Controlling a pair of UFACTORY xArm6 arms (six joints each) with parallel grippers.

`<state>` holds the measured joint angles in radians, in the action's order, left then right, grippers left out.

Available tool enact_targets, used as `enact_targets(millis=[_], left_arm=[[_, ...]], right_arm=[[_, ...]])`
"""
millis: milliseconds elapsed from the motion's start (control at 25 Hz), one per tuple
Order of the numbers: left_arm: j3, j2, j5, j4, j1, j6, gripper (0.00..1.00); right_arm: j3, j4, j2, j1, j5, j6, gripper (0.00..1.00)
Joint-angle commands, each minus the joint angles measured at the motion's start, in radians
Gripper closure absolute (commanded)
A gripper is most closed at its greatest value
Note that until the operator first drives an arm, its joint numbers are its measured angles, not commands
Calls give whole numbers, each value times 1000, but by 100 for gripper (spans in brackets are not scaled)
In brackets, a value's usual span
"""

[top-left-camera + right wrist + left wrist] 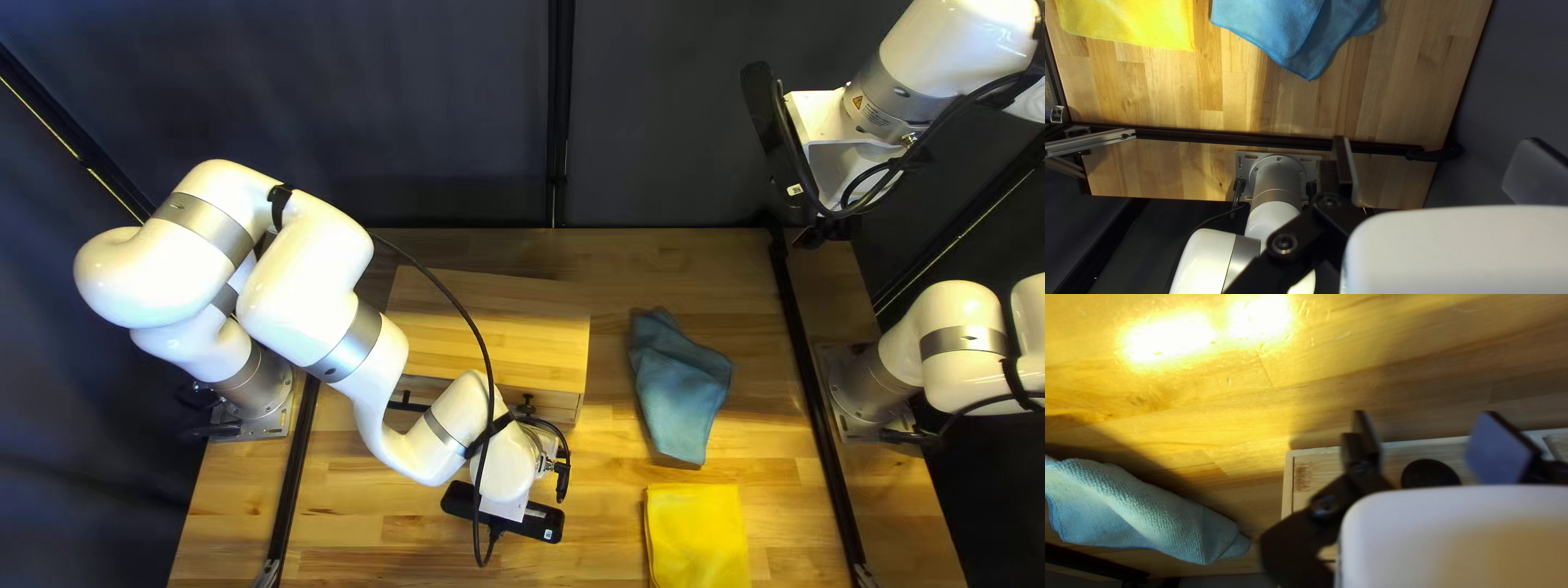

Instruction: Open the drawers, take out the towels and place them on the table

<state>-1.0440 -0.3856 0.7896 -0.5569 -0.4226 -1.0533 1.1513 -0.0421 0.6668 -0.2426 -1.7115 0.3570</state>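
Towels lie on our table [367, 531], yellow towel [696, 535] nearest and blue towel [678, 392] behind it, while only our left wrist view shows the unreadable stamp [1303, 476] beside the drawer knob [1429, 473], which our left gripper [1431, 445] straddles unclenched, and farther back our right gripper [1439, 171] hangs released.

Left arm [326, 335] sprawls over the drawer box [498, 327], blocking its left end and front. Blue towel [678, 388] and yellow towel [695, 535] crowd the bench's [359, 547] right side; the near-left corner's wide open.

Dark curtain [367, 98] behind warmly lit wooden table [620, 261]
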Motion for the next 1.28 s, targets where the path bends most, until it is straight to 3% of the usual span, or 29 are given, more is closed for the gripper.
enact_targets(millis=[40, 240, 320, 360, 1280], left_arm=[[-1, 1, 5, 4, -6, -1, 100], [-9, 8, 33, 21, -35, 1, 100], [-6, 11, 35, 28, -38, -3, 68], [-6, 11, 35, 28, -38, -3, 0], [-14, -2, 26, 21, -1, -43, 0]], right_arm=[[0, 0, 0, 0, 0, 0, 0], [0, 0, 0, 0, 0, 0, 0], [0, 0, 0, 0, 0, 0, 0], [0, 0, 0, 0, 0, 0, 0], [0, 0, 0, 0, 0, 0, 0]])
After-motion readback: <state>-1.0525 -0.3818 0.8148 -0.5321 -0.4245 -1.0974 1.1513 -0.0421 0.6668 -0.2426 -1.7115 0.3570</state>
